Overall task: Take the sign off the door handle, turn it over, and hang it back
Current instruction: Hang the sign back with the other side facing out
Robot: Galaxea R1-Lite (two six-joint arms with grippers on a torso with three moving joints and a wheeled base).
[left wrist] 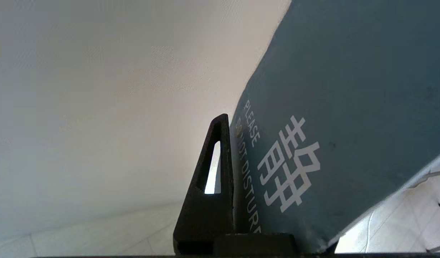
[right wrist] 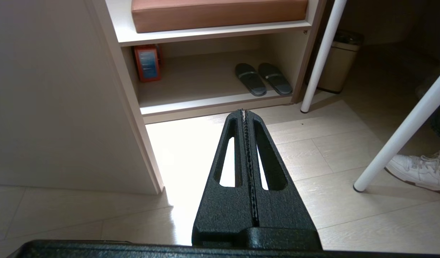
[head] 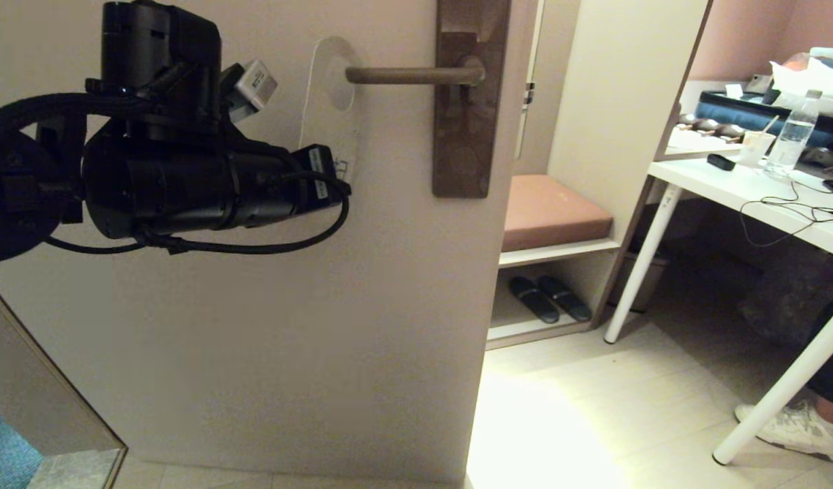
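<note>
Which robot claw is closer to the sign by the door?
The left claw. It is at the sign's lower end, pinching it beside the door handle's free end. The right claw is shut, low over the floor, away from it.

I read the sign [left wrist: 334, 107] as matt card, slate-blue with white print. The door handle [head: 411, 75] looks like dull brushed metal on a dark wood-grain backplate [head: 465, 129]. My right gripper [right wrist: 244, 114] fingers are rough, grainy black plastic.
</note>
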